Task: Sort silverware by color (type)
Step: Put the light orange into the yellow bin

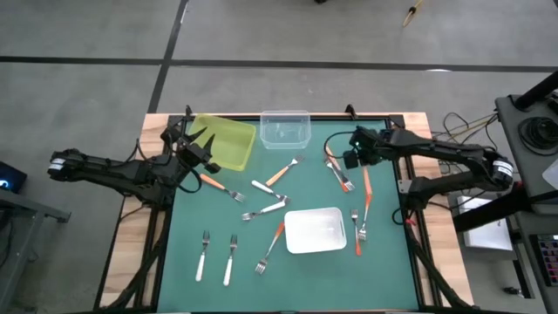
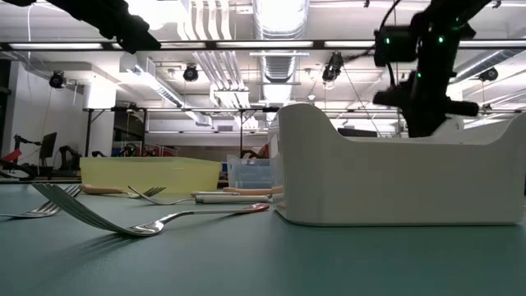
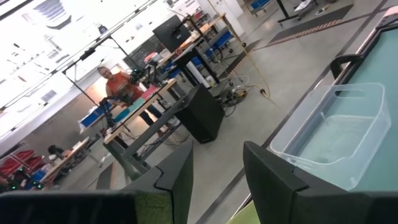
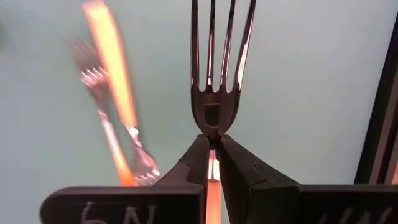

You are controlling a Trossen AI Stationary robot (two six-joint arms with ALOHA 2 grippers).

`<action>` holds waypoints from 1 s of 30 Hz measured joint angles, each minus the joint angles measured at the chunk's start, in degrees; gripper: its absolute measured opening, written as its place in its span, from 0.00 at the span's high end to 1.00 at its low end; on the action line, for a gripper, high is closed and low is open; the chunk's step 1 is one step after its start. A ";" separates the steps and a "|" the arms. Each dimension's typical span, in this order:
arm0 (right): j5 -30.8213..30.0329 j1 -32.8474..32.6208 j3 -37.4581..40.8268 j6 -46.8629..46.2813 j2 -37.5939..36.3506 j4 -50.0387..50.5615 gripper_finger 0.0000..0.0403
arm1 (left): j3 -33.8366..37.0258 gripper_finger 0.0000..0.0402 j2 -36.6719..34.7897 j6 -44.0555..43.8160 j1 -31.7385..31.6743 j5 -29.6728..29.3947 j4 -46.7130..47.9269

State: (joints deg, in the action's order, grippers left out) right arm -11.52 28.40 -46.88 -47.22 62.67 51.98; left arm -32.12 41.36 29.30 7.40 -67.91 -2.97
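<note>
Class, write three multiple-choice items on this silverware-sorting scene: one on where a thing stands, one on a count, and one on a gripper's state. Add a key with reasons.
1. Where is the clear tray?
A. Beside the yellow-green tray
B. On the floor
C. In the middle of the table

2. How many trays are there?
A. Two
B. Three
C. Five

3. What is the right gripper doing?
A. It is open over bare table
B. It is out of sight
C. It is shut on a fork

Key:
1 A: the high view shows the two trays side by side at the same edge.
2 B: the yellow-green tray, the clear tray and the white tray are the only ones.
3 C: the right wrist view shows the fingers pinching the fork just below its tines.
</note>
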 joint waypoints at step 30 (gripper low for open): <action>2.11 -6.16 -13.81 26.37 18.49 -73.37 0.97 | 0.02 0.69 -1.68 0.95 0.00 -0.03 -4.05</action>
State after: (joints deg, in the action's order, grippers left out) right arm -9.41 22.24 -60.69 -20.84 81.16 -21.39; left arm -32.10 39.69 30.25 7.40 -67.94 -7.03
